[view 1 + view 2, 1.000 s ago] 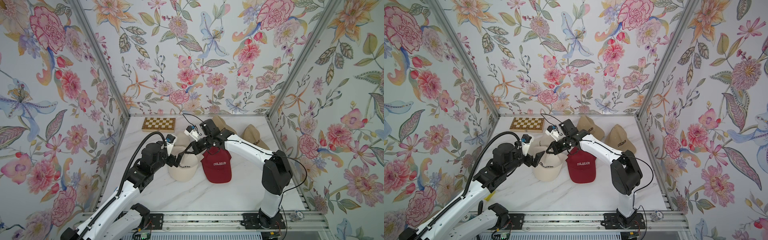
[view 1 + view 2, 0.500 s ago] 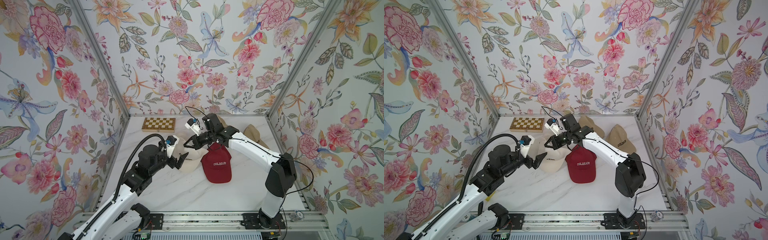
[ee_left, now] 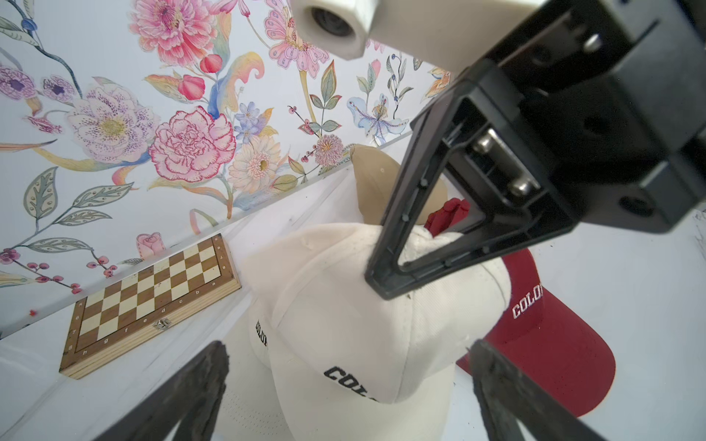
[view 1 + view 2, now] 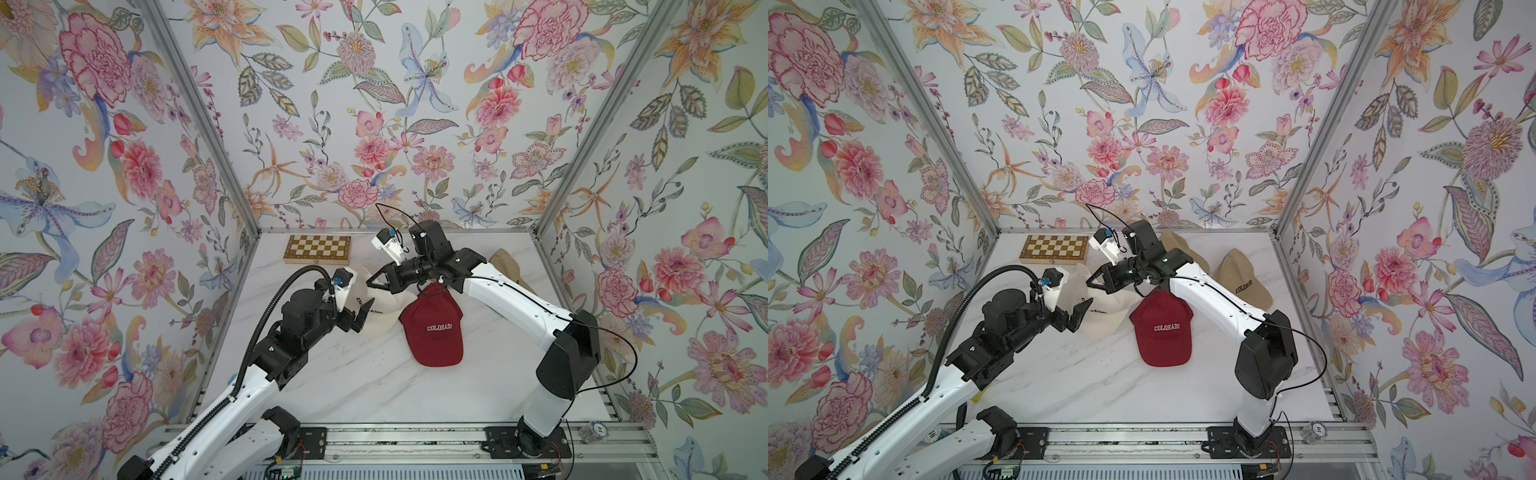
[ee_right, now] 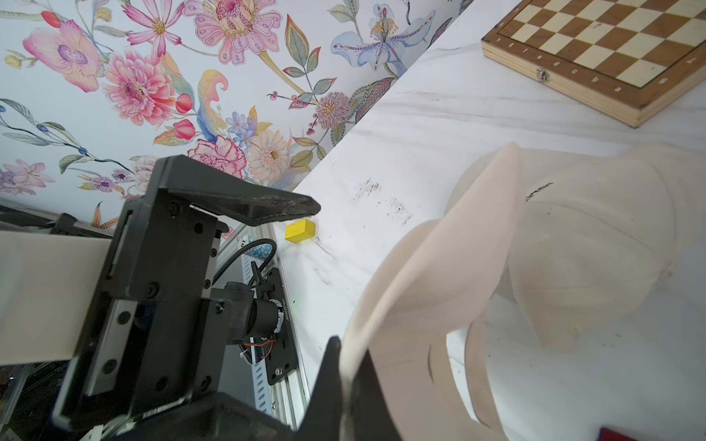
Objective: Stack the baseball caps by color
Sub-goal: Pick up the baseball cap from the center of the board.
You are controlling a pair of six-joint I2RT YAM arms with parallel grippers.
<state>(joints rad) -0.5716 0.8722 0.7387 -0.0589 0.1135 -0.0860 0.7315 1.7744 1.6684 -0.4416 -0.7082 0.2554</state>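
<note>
Right gripper [image 4: 370, 285], in both top views, was closed on the edge of the upper cream cap [image 4: 390, 318], which hung in the air above another cream cap left of the counter's middle. Left gripper [image 4: 359, 318] hung wide open and empty just beside that pair. A dark red cap [image 4: 436, 332] lay at the counter's middle, close to the cream pair, with the right arm reaching over it. A tan cap [image 4: 1241, 278] sat towards the far right corner. A second tan cap [image 4: 1173, 245] lay by the far edge, partly hidden by the arm. A chessboard [image 4: 1054, 248] filled the far left corner.

From the left wrist, the upper cream cap hung in front of the lower cream cap [image 3: 258, 343], with lettering showing on both.

From the right wrist, a cream fabric edge ran between the shut jaws. A yellow block [image 5: 300, 231] sat at the counter's edge by the rail.

The cream stack seemed to be the step in hand. The next move likely called for the open left gripper to come in and grip the raised cap. The tan caps were not yet stacked. The red cap and the left gripper's spread fingers crowded the spot.
</note>
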